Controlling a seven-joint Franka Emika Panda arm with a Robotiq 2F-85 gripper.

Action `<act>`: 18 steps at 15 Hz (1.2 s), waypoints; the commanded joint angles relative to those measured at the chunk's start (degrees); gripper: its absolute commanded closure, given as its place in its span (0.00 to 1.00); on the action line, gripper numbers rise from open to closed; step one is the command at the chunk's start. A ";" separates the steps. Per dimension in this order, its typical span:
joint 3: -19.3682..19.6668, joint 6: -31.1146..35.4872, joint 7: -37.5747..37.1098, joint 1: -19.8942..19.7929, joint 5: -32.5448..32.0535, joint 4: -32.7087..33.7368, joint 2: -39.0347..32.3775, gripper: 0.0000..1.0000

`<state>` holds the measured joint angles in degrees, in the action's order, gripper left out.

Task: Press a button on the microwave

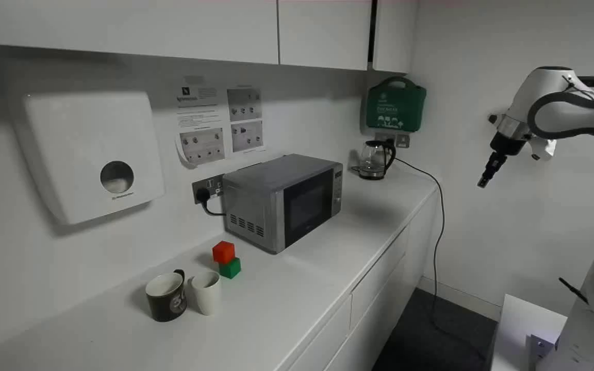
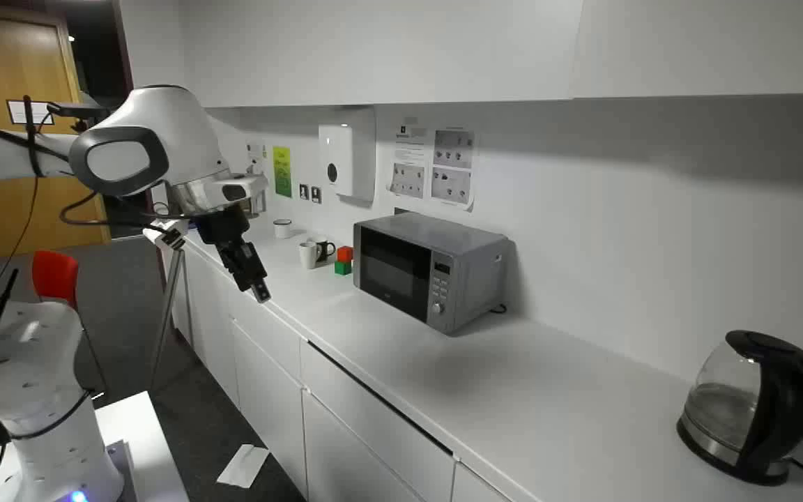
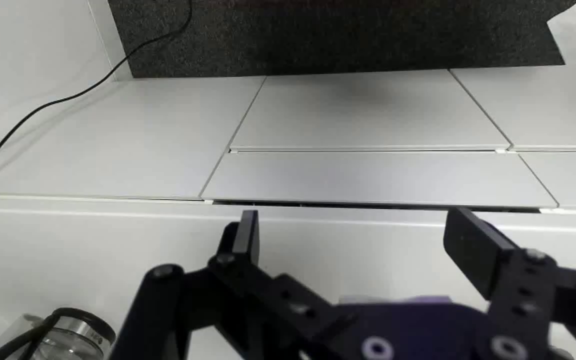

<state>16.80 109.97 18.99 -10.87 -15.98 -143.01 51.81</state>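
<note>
Grey microwave (image 2: pixel 429 268) on the counter (image 2: pixel 548 404), fingers (image 3: pixel 247 237) wide apart

In an exterior view the one microwave is a metal box with a dark window (image 2: pixel 391 273); at its three o'clock end runs a control strip (image 2: pixel 445 296) bearing a small display (image 2: pixel 441 268), rows of buttons (image 2: pixel 440 284) and one round knob (image 2: pixel 438 307).

From it, one kettle (image 2: pixel 729 411) sits at four o'clock, one red block (image 2: pixel 346 253) and one green block (image 2: pixel 343 268) at nine, one white mug (image 2: pixel 307 256), one black mug (image 2: pixel 323 249) and one dark-rimmed mug (image 2: pixel 283 230) between nine and ten.

The gripper (image 2: pixel 258 287) hangs near nine, apart from the microwave. In the wrist view the counter's edge shows through the broad gap between the two fingers.
</note>
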 commanded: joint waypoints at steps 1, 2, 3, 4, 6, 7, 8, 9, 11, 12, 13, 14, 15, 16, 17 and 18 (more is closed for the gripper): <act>0.15 -0.25 -0.18 0.31 -0.15 0.21 0.01 0.00; 0.14 -0.25 -0.18 0.31 -0.15 0.21 0.01 0.00; 0.14 -0.25 -0.18 0.31 -0.15 0.21 0.01 0.00; 0.14 -0.25 -0.18 0.31 -0.15 0.21 0.01 0.00; 1.75 3.60 0.47 0.69 -0.22 -0.10 -0.88 0.00; 2.57 6.48 0.27 0.88 0.01 -0.28 -1.64 0.00; 3.92 9.71 1.54 1.85 0.58 -0.54 -2.23 0.00; 4.90 12.80 2.15 2.46 1.14 -0.75 -3.04 0.00; 6.83 18.76 4.55 4.27 2.35 -1.39 -4.25 0.00; 7.48 21.23 5.89 5.13 2.78 -1.54 -4.94 0.00; 7.98 22.87 6.93 6.27 3.79 -1.25 -5.95 0.00; 8.00 24.26 7.54 7.24 4.60 -1.00 -6.78 0.00; 8.04 25.07 8.25 8.28 5.59 -0.71 -7.43 0.00; 7.68 25.89 8.47 9.28 6.64 -0.44 -8.09 0.00; 7.03 26.46 8.46 10.30 7.69 0.04 -8.93 0.00; 6.65 26.76 8.50 11.41 8.78 0.56 -9.67 0.00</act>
<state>24.10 134.36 25.00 -2.10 -10.72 -144.42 44.84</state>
